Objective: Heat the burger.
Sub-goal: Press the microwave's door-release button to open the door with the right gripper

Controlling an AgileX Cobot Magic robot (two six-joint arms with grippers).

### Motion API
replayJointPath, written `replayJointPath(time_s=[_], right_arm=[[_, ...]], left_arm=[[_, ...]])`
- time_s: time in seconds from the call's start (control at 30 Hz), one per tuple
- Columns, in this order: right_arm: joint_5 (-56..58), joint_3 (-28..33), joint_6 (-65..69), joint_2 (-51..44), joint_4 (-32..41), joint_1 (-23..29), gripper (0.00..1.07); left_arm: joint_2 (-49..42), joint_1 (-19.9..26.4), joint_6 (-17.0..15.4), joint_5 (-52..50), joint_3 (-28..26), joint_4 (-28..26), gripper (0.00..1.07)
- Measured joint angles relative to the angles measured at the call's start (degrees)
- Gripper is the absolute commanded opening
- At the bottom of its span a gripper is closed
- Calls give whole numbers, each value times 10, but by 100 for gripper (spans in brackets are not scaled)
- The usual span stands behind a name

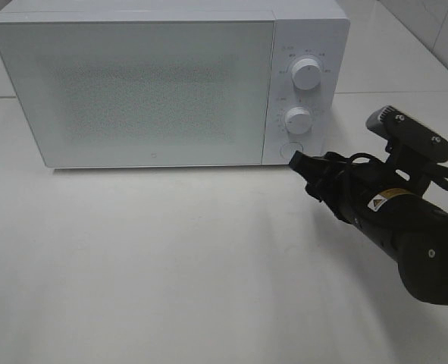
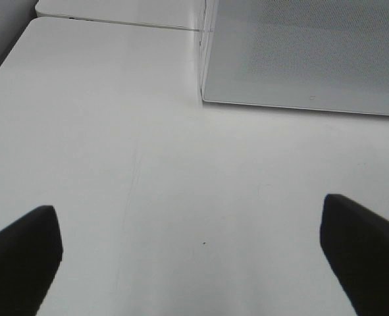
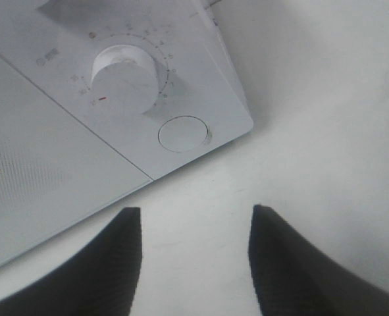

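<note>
White covers nearly all of the high view: a white microwave (image 1: 148, 83) stands at the back of a white table (image 1: 170, 265), its frosted door (image 1: 133, 91) shut, with an upper knob (image 1: 307, 74), a lower knob (image 1: 299, 119) and a round button (image 1: 292, 149) in a column on its right panel. The black right arm (image 1: 405, 235) reaches in from the right, and the right gripper (image 1: 299, 161) points at the lower right corner of the microwave, close to the button; from this angle I cannot tell whether it touches or how its jaws stand. The left wrist view looks across the bare table (image 2: 102, 131) to the lower left corner of the microwave (image 2: 299, 52). The left gripper (image 2: 189, 217) is spread wide, its dark fingers (image 2: 23, 257) at the far edges of the picture with nothing between them, and a tiny dark speck (image 2: 204, 243) lies on the table. The right wrist view shows the right gripper (image 3: 195, 217) with its fingers (image 3: 115, 270) partly spread and empty, above the table (image 3: 326, 131) just in front of the microwave. Beyond the fingertips, and apart from them, sits the button (image 3: 183, 133), with the lower knob (image 3: 125, 79) behind it and the edge of the door (image 3: 36, 178) beside them. The burger shows in no view, and the frosted door hides the inside, so I cannot tell where it is.
</note>
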Motion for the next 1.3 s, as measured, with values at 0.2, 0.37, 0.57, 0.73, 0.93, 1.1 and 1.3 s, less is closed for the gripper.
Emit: replayJointPath(time_s=[0.2,0.37,0.57,0.73,0.93,1.1,1.3], right_arm=[[6,0,193,0,0,0,25],[41,0,345,0,0,0,15],[64,0,431,0,0,0,0],[66,-9,464,2,1,0,0],[66,-52,474,37,-2,-5,0],[65,-77,492,63,-1,-6,0],[44,-113,497,97,3,-6,0]], left_arm=[[0,0,0,0,0,0,102],[0,0,0,0,0,0,102],[0,0,0,0,0,0,102],[0,0,0,0,0,0,102],[0,0,0,0,0,0,102],[0,0,0,0,0,0,102],[0,0,0,0,0,0,102]])
